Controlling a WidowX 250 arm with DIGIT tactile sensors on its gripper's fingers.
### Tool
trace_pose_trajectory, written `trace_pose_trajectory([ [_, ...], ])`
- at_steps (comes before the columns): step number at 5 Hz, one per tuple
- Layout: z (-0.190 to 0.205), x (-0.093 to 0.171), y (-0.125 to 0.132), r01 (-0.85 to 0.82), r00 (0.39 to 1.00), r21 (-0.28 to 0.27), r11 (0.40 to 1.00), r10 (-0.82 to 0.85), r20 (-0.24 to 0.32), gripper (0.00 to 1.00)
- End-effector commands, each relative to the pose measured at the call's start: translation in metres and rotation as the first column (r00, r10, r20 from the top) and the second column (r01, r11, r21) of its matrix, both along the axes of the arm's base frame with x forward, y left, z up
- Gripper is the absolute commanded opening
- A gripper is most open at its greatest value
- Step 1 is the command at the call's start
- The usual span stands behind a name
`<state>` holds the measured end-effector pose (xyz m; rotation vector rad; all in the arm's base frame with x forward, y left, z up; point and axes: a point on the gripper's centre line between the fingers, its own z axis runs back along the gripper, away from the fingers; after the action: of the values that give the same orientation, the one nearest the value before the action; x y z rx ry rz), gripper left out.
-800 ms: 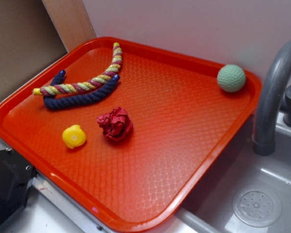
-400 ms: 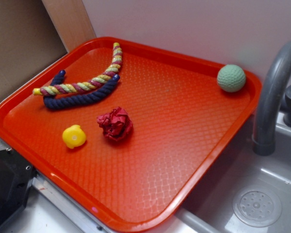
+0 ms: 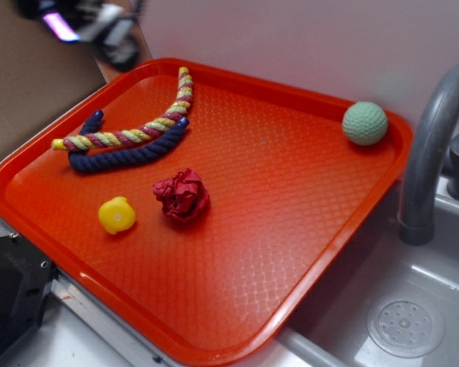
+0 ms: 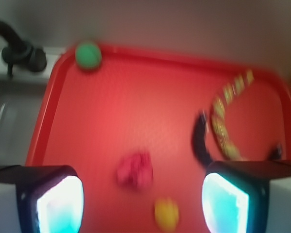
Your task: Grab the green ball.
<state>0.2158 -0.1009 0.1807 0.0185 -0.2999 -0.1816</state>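
The green ball (image 3: 365, 123) is a pale mint, dimpled sphere resting in the far right corner of the red tray (image 3: 291, 252). In the wrist view it shows blurred at the tray's top left corner (image 4: 88, 54). My gripper (image 3: 92, 27) is a blurred shape at the top left of the exterior view, above the tray's far left edge and far from the ball. In the wrist view the gripper (image 4: 143, 204) is open wide and empty, high above the tray, with its glowing pads (image 4: 60, 206) at both lower corners.
On the tray lie a dark red paper wad (image 3: 183, 196), a yellow rounded toy (image 3: 117, 215), a striped rope (image 3: 134, 130) and a navy rope (image 3: 126, 153). A grey faucet (image 3: 428, 153) and a sink (image 3: 405, 321) stand to the right. A wall runs behind.
My gripper has come into the exterior view at the top left; it was out of view before. The ball and the other things have not moved.
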Motion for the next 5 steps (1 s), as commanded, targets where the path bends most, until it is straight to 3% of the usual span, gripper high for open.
trace_pose_trajectory([
  [1,-0.054,0.097,-0.079,0.141,0.985,-0.049,0.989,-0.136,0.103,1.00],
  [2,-0.084,0.145,-0.096,0.146,0.988,-0.036,0.989,-0.144,0.054,1.00],
  [3,-0.102,0.177,-0.109,0.136,0.990,-0.029,0.990,-0.136,0.025,1.00],
  [4,-0.124,0.168,-0.105,0.101,0.991,-0.004,0.995,-0.101,-0.085,0.00],
  [5,-0.125,0.141,-0.084,0.094,0.987,0.056,0.994,-0.085,-0.136,0.00],
])
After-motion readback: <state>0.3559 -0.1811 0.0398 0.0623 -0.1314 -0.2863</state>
